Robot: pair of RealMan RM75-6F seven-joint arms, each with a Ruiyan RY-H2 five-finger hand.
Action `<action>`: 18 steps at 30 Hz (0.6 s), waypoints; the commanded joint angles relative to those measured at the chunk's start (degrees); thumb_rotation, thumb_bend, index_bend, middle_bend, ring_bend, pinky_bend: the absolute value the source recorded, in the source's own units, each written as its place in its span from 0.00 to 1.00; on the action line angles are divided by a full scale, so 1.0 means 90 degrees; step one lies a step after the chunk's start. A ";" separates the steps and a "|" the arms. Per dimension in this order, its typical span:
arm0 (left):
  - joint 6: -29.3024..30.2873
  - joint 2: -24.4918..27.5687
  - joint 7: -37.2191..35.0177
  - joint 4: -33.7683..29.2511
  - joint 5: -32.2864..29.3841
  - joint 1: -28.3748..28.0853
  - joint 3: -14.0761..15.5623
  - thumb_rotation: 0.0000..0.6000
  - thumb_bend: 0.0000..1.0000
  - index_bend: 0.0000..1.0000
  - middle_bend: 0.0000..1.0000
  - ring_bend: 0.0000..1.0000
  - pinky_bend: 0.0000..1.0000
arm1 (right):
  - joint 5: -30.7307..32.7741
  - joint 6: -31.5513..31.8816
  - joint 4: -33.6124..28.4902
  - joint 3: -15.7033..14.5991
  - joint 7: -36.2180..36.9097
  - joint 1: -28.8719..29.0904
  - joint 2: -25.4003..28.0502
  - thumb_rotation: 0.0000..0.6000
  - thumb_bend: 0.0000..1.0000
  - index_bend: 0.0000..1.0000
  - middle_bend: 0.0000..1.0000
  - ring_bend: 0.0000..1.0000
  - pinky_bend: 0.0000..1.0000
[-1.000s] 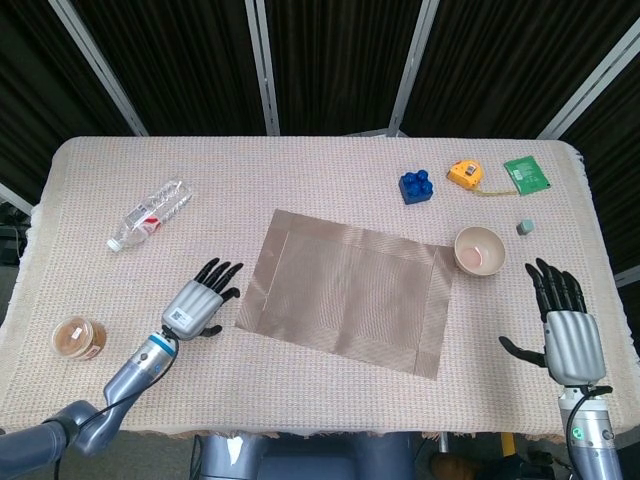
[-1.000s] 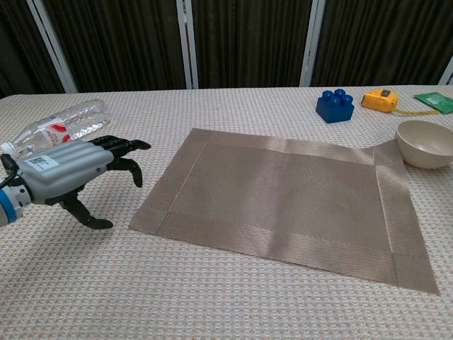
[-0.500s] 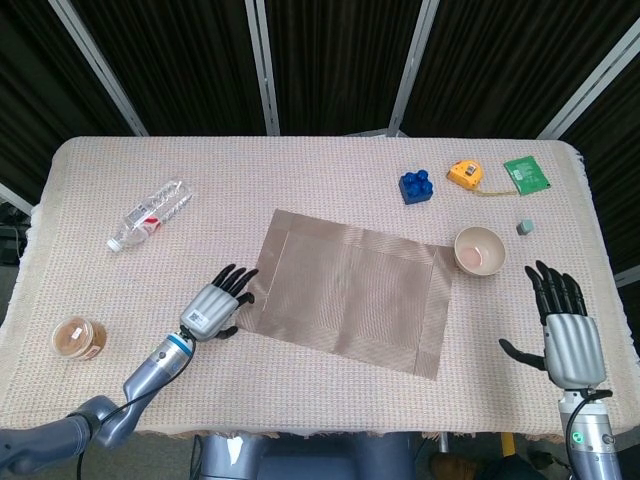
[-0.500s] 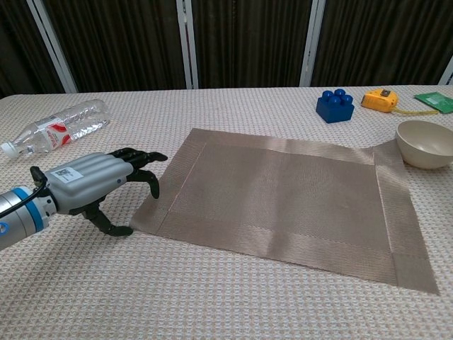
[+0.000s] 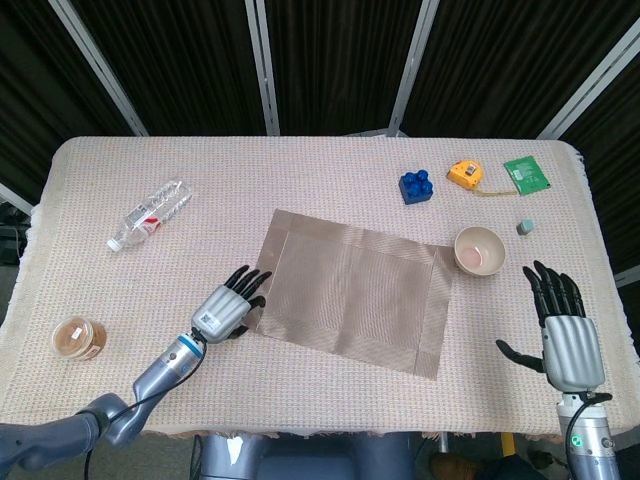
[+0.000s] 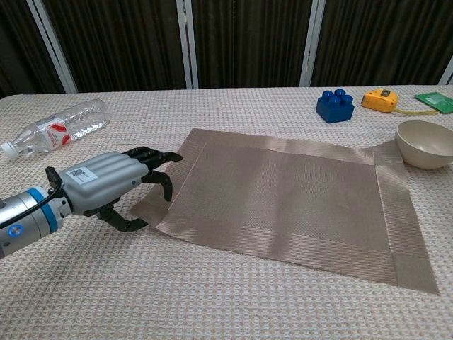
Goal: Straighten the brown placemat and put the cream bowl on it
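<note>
The brown placemat lies skewed in the middle of the table, its long edges slanting down to the right. The cream bowl stands upright at the mat's far right corner, and that corner curls up against its side. My left hand is at the mat's near left corner, fingers spread over the left edge and thumb low beside the corner; no firm grip shows. My right hand hovers near the table's front right edge with fingers spread, holding nothing, a little short of the bowl.
A plastic bottle lies at the left. A brown-lidded jar stands at the near left. A blue brick, yellow tape measure, green card and small grey block sit at the far right.
My left hand has slid right across the cloth until its fingers lie over the mat's near left corner. The right hand, mat and bowl have hardly moved.
</note>
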 commanded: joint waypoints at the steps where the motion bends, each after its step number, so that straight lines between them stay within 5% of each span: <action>1: -0.0058 -0.0039 0.0054 -0.0022 -0.0073 -0.0041 -0.0034 1.00 0.41 0.39 0.00 0.00 0.00 | -0.0046 0.0011 -0.0023 0.0007 0.0025 -0.0020 0.0020 1.00 0.00 0.00 0.00 0.00 0.00; 8: -0.0163 -0.0115 0.0204 -0.0083 -0.0238 -0.0119 -0.0091 1.00 0.41 0.44 0.00 0.00 0.00 | -0.0153 0.0058 -0.0081 0.0034 0.0061 -0.0071 0.0065 1.00 0.00 0.00 0.00 0.00 0.00; 18: -0.0245 -0.0171 0.0266 -0.0220 -0.0443 -0.0114 -0.0065 1.00 0.44 0.73 0.00 0.00 0.00 | -0.0196 0.0015 -0.0143 0.0058 0.0153 -0.0117 0.0119 1.00 0.00 0.00 0.00 0.00 0.00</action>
